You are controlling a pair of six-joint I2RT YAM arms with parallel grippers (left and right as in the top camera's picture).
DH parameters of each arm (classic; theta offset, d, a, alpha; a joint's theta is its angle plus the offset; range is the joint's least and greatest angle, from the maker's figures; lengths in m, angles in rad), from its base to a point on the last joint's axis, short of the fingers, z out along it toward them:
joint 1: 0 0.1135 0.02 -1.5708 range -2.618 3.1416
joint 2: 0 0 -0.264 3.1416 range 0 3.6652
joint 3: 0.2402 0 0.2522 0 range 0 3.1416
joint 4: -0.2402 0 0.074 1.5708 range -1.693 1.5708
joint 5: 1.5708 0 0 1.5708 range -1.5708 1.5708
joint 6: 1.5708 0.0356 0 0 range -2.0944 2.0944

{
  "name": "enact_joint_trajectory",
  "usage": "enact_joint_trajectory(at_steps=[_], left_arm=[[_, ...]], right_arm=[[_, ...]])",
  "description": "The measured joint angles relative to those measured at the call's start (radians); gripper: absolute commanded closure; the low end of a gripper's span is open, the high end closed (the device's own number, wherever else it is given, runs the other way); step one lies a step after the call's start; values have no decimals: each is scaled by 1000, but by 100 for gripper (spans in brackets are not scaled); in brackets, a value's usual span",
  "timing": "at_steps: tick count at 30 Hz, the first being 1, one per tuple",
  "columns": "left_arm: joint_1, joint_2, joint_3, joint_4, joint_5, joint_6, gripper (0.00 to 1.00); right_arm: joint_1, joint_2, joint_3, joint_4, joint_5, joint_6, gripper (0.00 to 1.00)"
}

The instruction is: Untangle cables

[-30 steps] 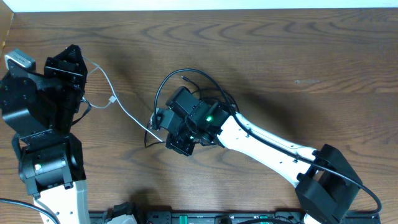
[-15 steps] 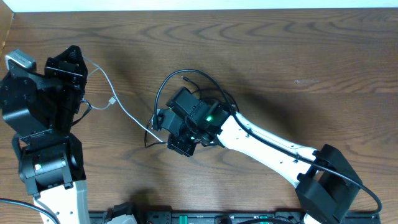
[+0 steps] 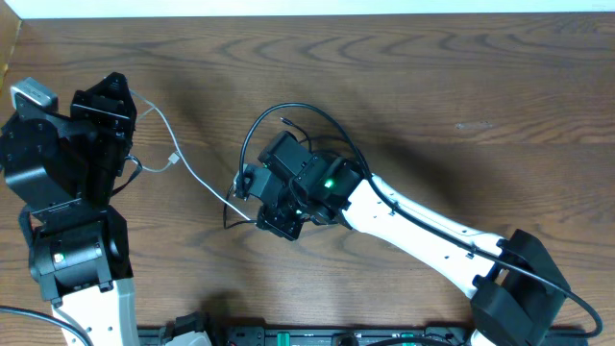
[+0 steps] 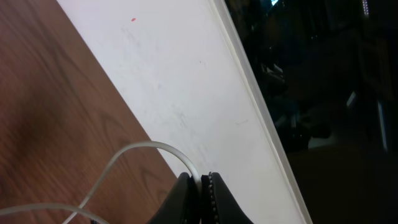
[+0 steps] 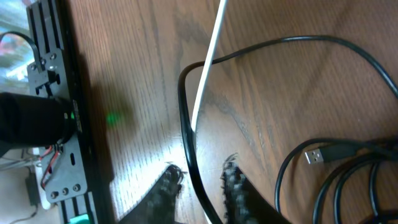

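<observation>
The white cable (image 3: 192, 171) runs across the wood from my left gripper (image 3: 128, 99) down to my right gripper (image 3: 248, 192). The left wrist view shows my left gripper (image 4: 202, 182) shut on that white cable (image 4: 140, 148), which arches out of the jaws. Black cables (image 3: 254, 135) loop around the right wrist, one plug end (image 3: 285, 121) lying inside the loop. In the right wrist view my right gripper (image 5: 200, 180) stands open, its fingers (image 5: 171, 185) a little apart. A black cable (image 5: 186, 124) passes between them untouched, beside the white cable (image 5: 208, 68). A USB plug (image 5: 316, 155) lies to the right.
The white cable has a small connector (image 3: 174, 154) near the left arm. A white board (image 4: 186, 81) borders the table's far edge. The black base rail (image 5: 53, 93) runs along the near edge. Bare wood (image 3: 480, 106) spreads to the right.
My right gripper's jaws have parted slightly around the black cable, and the right arm's base end has shifted a little to the right. The left arm holds still.
</observation>
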Motion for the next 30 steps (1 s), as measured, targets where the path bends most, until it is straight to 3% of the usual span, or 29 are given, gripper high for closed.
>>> enact_joint_trajectory(at_steps=[30], left_arm=[[0,0,0,0,0,0,92]], right_arm=[[0,0,-1,-20,18,0,78]])
